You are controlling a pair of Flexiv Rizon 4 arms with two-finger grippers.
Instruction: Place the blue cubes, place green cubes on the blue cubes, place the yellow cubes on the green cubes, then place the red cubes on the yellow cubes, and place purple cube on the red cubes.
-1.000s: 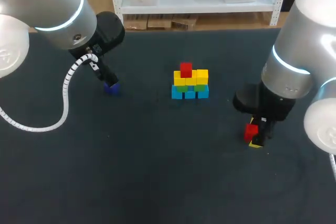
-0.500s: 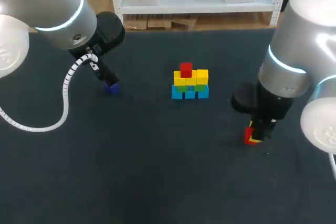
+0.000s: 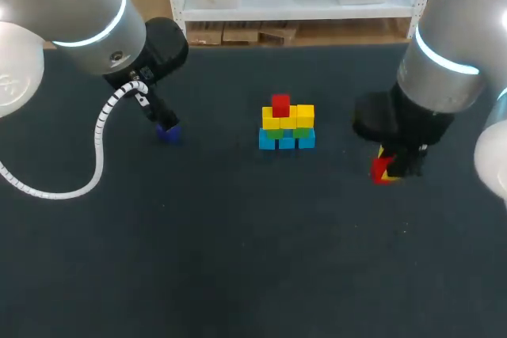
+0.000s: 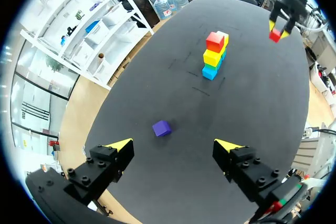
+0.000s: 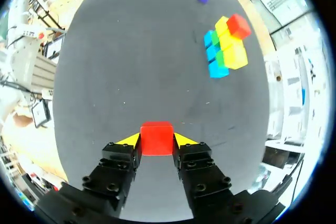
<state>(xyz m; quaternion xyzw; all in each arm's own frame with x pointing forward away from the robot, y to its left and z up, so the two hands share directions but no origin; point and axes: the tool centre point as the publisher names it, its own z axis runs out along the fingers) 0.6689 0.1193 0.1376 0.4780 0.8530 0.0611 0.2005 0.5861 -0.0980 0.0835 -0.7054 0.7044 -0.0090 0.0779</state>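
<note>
A stack of cubes (image 3: 286, 126) stands mid-table: blue cubes at the base, green above, yellow above those, and one red cube (image 3: 280, 104) on top. It shows from the side in the left wrist view as the stack (image 4: 214, 55) and far ahead in the right wrist view as the stack (image 5: 226, 45). My right gripper (image 3: 387, 170) is shut on a second red cube (image 5: 156, 138), held off the table to the right of the stack. A purple cube (image 3: 168, 133) lies on the table at the left, ahead of my open left gripper (image 4: 173, 148).
The dark table (image 3: 238, 259) has bare room in front of the stack and between the stack and both arms. A white coiled cable (image 3: 99, 136) hangs from my left arm near the purple cube.
My right gripper has closed on the red cube and lifted it up off the table, moving slightly toward the back. The left arm has not moved.
</note>
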